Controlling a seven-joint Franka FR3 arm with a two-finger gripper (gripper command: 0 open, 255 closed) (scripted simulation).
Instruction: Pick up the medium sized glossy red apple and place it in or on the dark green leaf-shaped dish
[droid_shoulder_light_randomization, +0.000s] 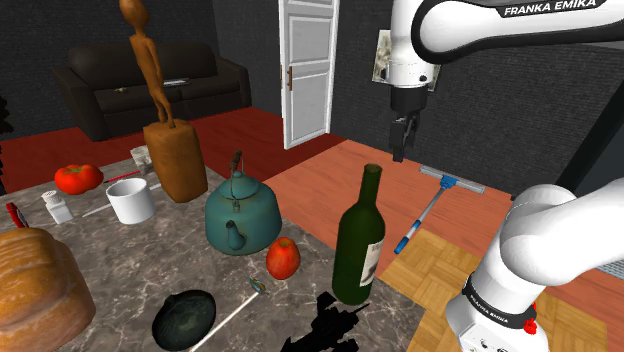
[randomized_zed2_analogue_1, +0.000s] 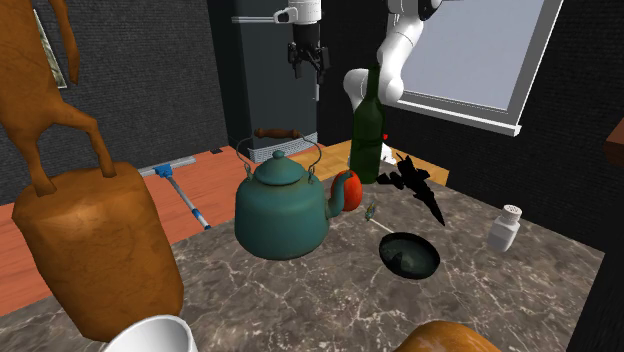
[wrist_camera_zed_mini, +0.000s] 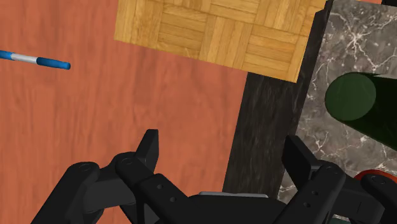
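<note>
The claw (droid_shoulder_light_randomization: 400, 146) hangs high on its bent arm, fingers spread, holding nothing, pointing down beside the table's edge. The red apple (droid_shoulder_light_randomization: 283, 258) sits between teal kettle (droid_shoulder_light_randomization: 243, 214) and green bottle (droid_shoulder_light_randomization: 359, 243), near the dark dish (droid_shoulder_light_randomization: 185, 317).

"FRANKA EMIKA" on the white arm (droid_shoulder_light_randomization: 500, 30)

The shoulder view sits high beside the arm's base (droid_shoulder_light_randomization: 495, 305), at its frame's 4 o'clock, and looks down across the counter (droid_shoulder_light_randomization: 110, 250). The second exterior view is low, close and seemingly opposite. Both share the kettle (droid_shoulder_light_randomization: 243, 215) and bottle (droid_shoulder_light_randomization: 358, 245). The wrist view faces down at the counter's edge and the floor (wrist_camera_zed_mini: 159, 95).
</note>
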